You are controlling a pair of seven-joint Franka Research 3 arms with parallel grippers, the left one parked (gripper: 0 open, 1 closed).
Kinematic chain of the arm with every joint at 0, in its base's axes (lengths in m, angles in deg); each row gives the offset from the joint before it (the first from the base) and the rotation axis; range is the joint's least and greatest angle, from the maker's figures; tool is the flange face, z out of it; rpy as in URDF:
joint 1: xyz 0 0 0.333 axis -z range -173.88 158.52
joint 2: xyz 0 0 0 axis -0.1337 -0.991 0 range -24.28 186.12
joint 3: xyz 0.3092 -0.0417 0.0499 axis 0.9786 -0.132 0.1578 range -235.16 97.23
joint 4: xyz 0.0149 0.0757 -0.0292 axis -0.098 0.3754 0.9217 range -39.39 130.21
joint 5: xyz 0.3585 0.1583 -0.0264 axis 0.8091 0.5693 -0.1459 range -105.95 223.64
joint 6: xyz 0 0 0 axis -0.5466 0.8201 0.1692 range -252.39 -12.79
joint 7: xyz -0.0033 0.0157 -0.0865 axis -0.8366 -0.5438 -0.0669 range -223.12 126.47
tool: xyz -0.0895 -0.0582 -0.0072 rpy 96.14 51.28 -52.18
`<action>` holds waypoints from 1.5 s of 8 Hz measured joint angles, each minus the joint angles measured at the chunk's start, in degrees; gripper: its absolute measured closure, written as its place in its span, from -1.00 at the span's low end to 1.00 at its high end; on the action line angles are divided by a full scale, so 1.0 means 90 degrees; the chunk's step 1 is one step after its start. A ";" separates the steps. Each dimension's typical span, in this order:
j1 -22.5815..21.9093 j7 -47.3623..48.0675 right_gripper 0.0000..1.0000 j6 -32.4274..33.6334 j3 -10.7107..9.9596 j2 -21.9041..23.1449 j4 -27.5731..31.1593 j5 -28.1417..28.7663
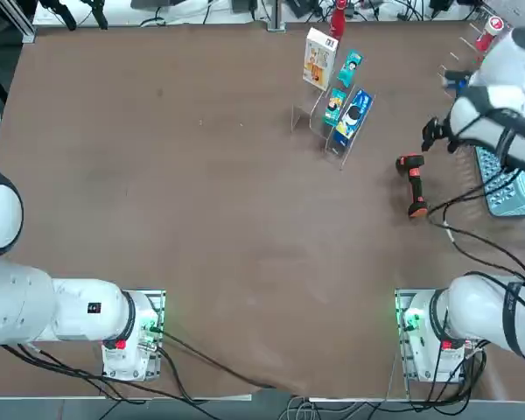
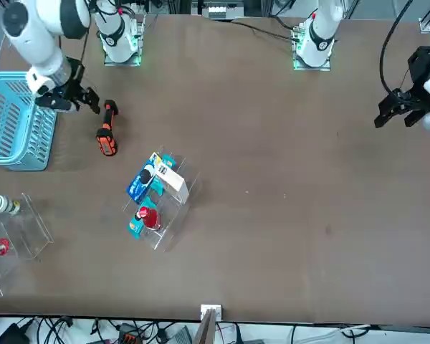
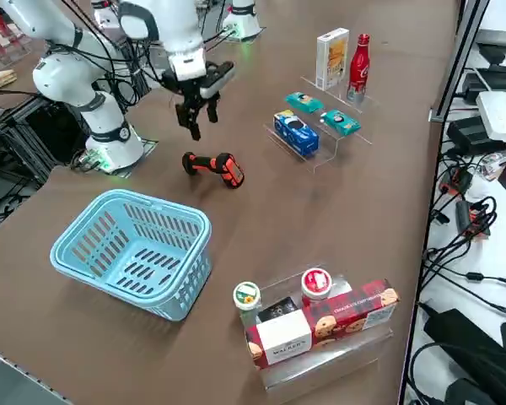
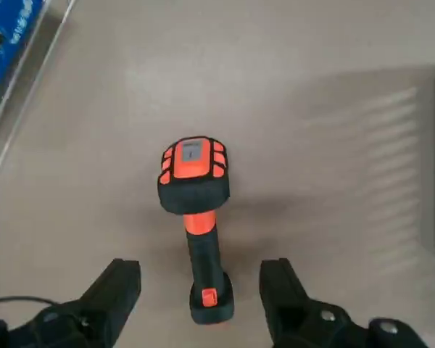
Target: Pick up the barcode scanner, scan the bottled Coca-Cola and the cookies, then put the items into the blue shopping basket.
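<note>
Barcode scanner (image 4: 196, 217): matt black casing, rubbery-looking, orange-red trim. Blue shopping basket (image 3: 135, 249): smooth light blue plastic, slotted walls. Table (image 1: 201, 219): matt brown surface, smooth. Display stand (image 3: 316, 135): clear glossy plastic. Bottled Coca-Cola (image 3: 359, 57): glossy red. Cookies (image 3: 331, 57): white printed carton.

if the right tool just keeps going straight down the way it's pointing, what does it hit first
Probably the scanner: the open right tool hangs above it, pointing down, fingers either side of the handle. The wrist view shows nothing between them.
</note>
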 joint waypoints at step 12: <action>-0.0011 -0.0397 -0.97 -0.2637 0.0028 -0.2387 0.0543 0.0000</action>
